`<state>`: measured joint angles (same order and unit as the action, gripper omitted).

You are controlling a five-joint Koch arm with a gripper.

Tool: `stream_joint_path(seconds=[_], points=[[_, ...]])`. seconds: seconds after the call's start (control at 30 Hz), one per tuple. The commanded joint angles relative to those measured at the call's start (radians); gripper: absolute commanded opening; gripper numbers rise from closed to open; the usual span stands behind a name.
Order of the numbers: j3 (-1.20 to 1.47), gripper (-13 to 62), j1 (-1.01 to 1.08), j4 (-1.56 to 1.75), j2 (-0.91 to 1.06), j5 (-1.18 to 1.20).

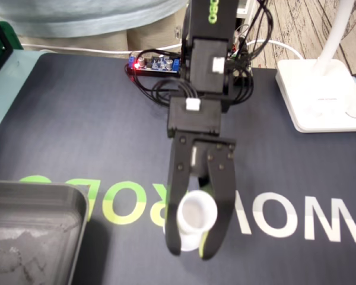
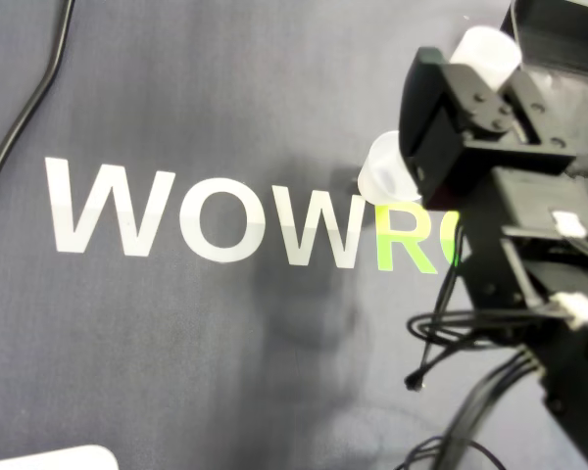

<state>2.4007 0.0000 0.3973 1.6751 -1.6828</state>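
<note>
**Tool gripping a small white cup**

The tool (image 1: 190,252) is gripping a little white cup (image 1: 197,214), its two jaws pressing on opposite sides of the wall, low over the lettering on the table (image 1: 77,119). I am not managing to tell whether the cup is lifted. It is looking light, thin and easily squashed, so a gentle mid-wall hold is seeming wisest. A grey tray (image 1: 77,205) is sitting well apart, lower left in the fixed view.

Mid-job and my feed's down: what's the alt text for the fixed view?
The black gripper points down with its jaws closed on either side of a small white cup, above the lettered dark mat. A grey tray sits lower left, a white lamp base upper right.
</note>
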Motion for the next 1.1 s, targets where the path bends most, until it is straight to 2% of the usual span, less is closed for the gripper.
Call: stream_joint_path(seconds=[0.0, 0.63, 0.7, 0.87, 1.07], points=[[-0.028, 2.9, -0.006, 0.115, -0.008, -0.009], [0.034, 3.7, -0.006, 0.222, -0.101, 0.002], [0.043, 9.1, -0.003, 0.222, -0.103, 0.009], [0.06, 15.6, -0.002, 0.227, -0.109, 0.028], [0.089, 16.2, -0.005, 0.278, -0.11, 0.031]])
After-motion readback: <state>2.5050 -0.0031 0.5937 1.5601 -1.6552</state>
